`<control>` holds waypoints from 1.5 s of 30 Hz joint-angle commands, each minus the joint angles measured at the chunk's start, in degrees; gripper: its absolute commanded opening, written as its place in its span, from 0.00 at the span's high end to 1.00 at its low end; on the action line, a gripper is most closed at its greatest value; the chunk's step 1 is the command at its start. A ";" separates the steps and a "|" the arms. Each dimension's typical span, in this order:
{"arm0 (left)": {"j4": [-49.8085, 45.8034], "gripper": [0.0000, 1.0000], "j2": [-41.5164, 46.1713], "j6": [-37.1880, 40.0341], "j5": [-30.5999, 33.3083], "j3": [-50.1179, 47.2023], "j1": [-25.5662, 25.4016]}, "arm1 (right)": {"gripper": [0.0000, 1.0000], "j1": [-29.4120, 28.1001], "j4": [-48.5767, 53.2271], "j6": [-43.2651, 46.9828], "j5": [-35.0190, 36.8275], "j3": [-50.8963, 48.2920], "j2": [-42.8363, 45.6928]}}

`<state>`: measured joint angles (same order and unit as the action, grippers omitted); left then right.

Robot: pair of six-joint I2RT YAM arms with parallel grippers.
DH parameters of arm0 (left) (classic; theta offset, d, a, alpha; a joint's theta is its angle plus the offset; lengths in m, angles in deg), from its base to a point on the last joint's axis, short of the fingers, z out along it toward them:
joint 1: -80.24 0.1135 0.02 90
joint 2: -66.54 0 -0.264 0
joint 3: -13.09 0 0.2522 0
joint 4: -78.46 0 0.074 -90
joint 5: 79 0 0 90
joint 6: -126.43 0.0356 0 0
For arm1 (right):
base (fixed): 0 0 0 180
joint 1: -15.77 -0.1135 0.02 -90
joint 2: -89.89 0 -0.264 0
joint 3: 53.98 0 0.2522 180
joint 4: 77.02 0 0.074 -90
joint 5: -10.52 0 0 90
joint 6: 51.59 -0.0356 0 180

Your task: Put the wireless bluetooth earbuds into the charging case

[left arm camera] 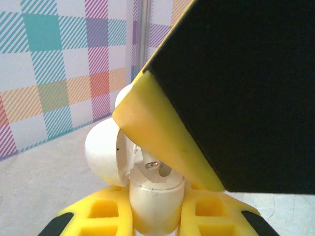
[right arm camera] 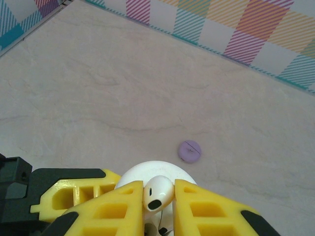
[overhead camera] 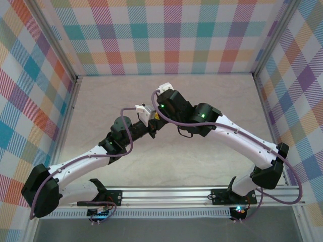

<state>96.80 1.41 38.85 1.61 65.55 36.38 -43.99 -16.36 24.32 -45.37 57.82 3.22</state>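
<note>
the right gripper [right arm camera: 158, 200] is part open around one white earbud [right arm camera: 157, 189], a glossy, stubby bud with a dark oval opening, sitting between its yellow fingertips. just under it is the round white charging case [left arm camera: 152, 196], lid swung open, clamped in the closed left gripper [left arm camera: 155, 219]. beyond the right gripper a small purple disc [right arm camera: 189, 151] lies on the bench [right arm camera: 98, 98].

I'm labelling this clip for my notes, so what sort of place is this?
Probably a small enclosed robot test booth: pastel checked walls box in a pale stone-patterned tabletop, and two white-and-black robot arms are bolted to a silver metal rail at its near edge.
</note>
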 commanded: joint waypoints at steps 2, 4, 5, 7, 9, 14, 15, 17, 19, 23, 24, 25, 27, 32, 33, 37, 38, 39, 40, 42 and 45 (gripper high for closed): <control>3.31 1.00 1.32 0.92 -0.48 0.15 -0.69 | 0.80 0.00 2.09 0.64 1.66 0.66 -0.07; 3.32 1.00 1.31 0.88 -0.54 0.14 -0.66 | 0.80 0.16 2.40 0.55 1.81 0.74 -0.03; 3.19 1.00 1.31 0.84 -0.54 0.10 -0.70 | 0.79 0.24 2.53 0.55 1.84 0.83 0.02; 3.15 1.00 1.20 0.84 -0.54 0.02 -0.68 | 0.79 0.42 2.83 0.55 1.92 1.14 0.08; 3.06 1.00 1.18 0.79 -0.62 0.05 -0.66 | 0.79 0.57 3.02 0.81 1.86 1.49 0.02; 2.93 1.00 1.23 0.79 -0.54 0.49 -0.70 | 0.79 0.66 4.83 0.75 0.26 2.30 -1.52; 2.68 1.00 1.23 0.84 -0.54 0.67 -0.67 | 0.79 0.70 5.72 0.35 -0.31 2.71 -2.18; 2.44 1.00 1.14 1.01 -0.54 0.93 -0.68 | 0.79 0.71 7.88 -0.31 -0.88 3.83 -3.53; 2.44 1.00 1.14 1.01 -0.46 0.84 -0.66 | 0.78 0.71 9.57 -0.58 -1.36 4.73 -4.65; 2.48 1.00 1.14 0.92 -0.29 0.77 -0.62 | 0.75 0.70 10.98 -1.92 -4.67 5.35 -5.75; 2.53 1.00 1.22 0.98 -0.19 0.77 -0.68 | 0.74 0.71 11.15 -2.60 -5.54 5.41 -5.95; 2.52 1.00 1.30 0.93 -0.18 0.77 -0.70 | 0.73 0.70 11.48 -3.12 -5.98 5.49 -6.20; 2.58 1.00 1.41 0.92 -0.28 0.85 -0.63 | 0.72 0.74 12.39 -3.98 -5.93 6.05 -6.94; 2.27 1.00 2.11 1.03 -0.46 0.81 -0.70 | 0.65 1.08 14.10 -5.11 -6.84 8.21 -7.90; 2.20 1.00 2.29 1.06 -0.34 0.77 -0.70 | 0.65 1.22 14.00 -5.31 -6.99 8.46 -7.82; 3.16 1.00 2.30 0.71 -0.63 0.38 -0.67 | 0.62 1.36 13.98 -5.86 -8.03 9.29 -7.72; 3.55 1.00 2.29 0.55 -0.63 0.20 -0.68 | 0.61 1.45 13.86 -5.94 -8.45 9.45 -7.70; 3.86 1.00 2.20 0.27 -0.68 0.07 -0.69 | 0.61 1.46 13.69 -5.95 -8.97 9.54 -7.63; 4.17 1.00 2.11 0.07 -0.76 0.02 -0.69 | 0.61 1.47 13.43 -6.04 -9.67 9.58 -7.47; 4.29 1.00 1.93 -0.11 -0.89 -0.07 -0.69 | 0.61 1.58 13.05 -6.36 -11.45 9.79 -7.37; 4.46 1.00 1.93 -0.22 -0.81 -0.21 -0.70 | 0.61 1.59 13.01 -7.15 -13.54 10.48 -7.08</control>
<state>94.75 1.89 38.81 2.27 65.13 36.38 -41.65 -4.03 18.70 -52.24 67.00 -3.21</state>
